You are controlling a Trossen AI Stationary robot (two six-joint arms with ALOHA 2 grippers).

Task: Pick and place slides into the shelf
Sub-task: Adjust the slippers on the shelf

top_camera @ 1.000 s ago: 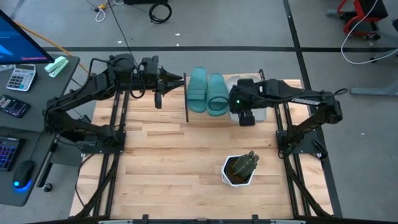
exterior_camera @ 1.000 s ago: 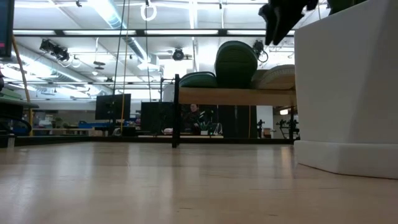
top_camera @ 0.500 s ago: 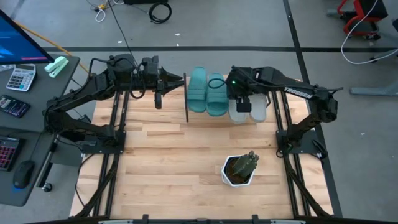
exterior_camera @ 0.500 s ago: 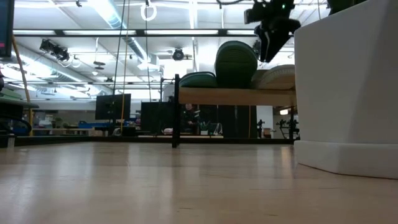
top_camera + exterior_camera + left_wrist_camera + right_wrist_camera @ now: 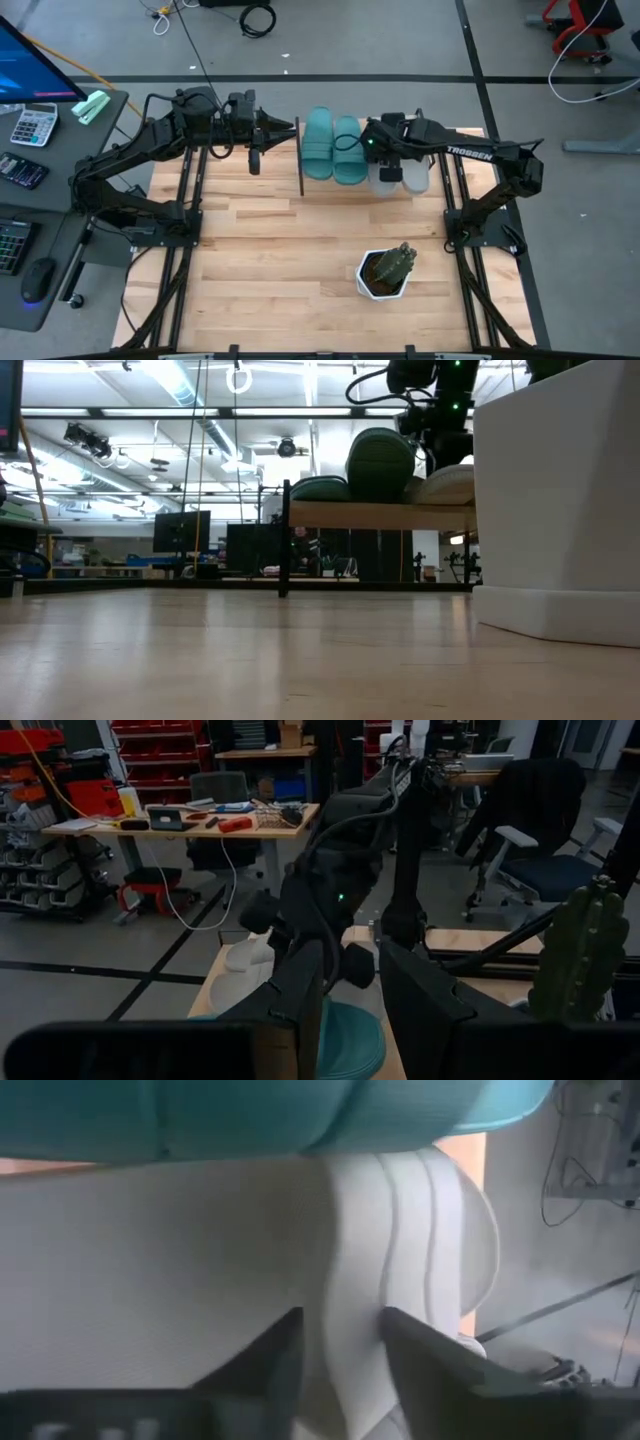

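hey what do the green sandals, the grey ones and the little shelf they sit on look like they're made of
Teal-green slides: probably soft moulded foam or rubber, matte, with rounded puffy straps and no seams showing.
Light grey slides: seemingly the same foam, matte, with moulded ridges seen close in the right wrist view.
Shelf: a light wooden plank top, unglossed, on thin black legs, likely painted metal.

On your table, a white pot with a small cactus sits near the front, right of centre. Off the table's left edge you have a desk with a calculator, a keyboard, a mouse and a monitor.
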